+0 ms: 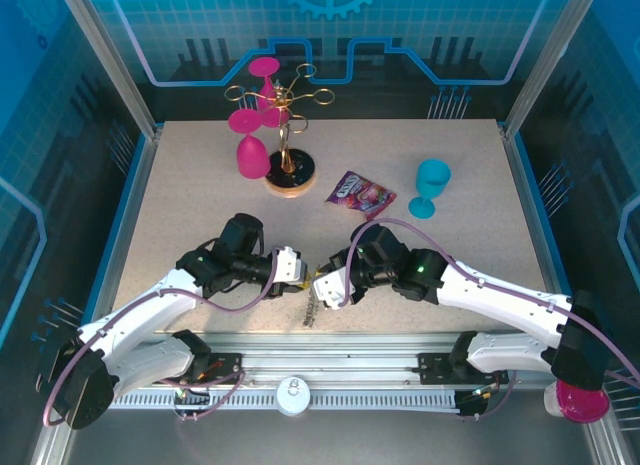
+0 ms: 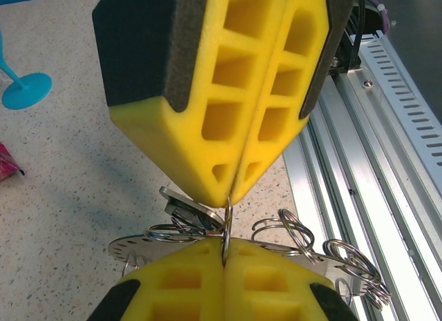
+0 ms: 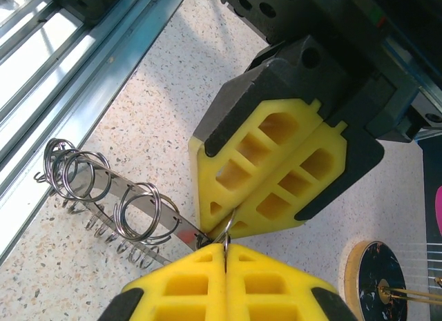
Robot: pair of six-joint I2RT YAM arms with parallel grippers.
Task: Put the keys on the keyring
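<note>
speckled worktop (image 1: 200,185) by the front rail (image 3: 83,65) is lying under the keyring (image 3: 166,223), which is slanting edge-on from the point where the two grippers are meeting out toward that rail, its wire loops fringing both sides. left gripper (image 2: 224,250) and right gripper (image 3: 226,250) are facing each other tip to tip, each pressed together and pinching the same small loop (image 2: 226,224) at the ring's inner end, so neither arm is nearer. a grey metal tab (image 2: 181,205) is sitting just beside the pinch, and i cannot tell what it is.
</note>
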